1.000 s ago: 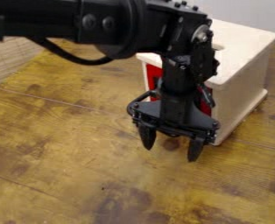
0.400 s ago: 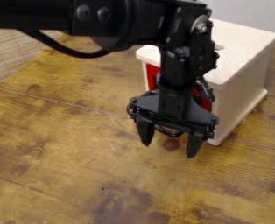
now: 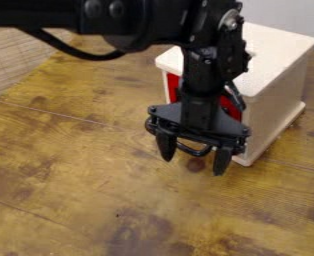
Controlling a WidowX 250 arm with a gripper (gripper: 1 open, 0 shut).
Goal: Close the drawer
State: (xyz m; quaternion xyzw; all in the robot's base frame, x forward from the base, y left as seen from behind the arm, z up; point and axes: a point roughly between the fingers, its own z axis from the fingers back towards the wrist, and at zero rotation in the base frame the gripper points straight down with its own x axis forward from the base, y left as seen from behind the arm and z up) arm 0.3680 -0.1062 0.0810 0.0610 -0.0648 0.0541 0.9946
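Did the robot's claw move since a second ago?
Yes. The gripper has moved slightly up and toward the white casing, with its jaws apart in front of the red drawer.

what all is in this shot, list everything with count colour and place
drawer: one, red front panel, set in the cube's left face, mostly hidden behind the arm; how far out it sits cannot be told
handle: one, black wire loop, low in front of the drawer, between the gripper's fingers
cube casing: one, cream-white, upper right on the table
table: one, worn yellow-brown wood, fills the lower frame
light surface: one, pale grey-beige, upper left beyond the table edge
arm: one, black, reaching in from the top left
gripper: one, black, pointing down in front of the drawer, fingers spread
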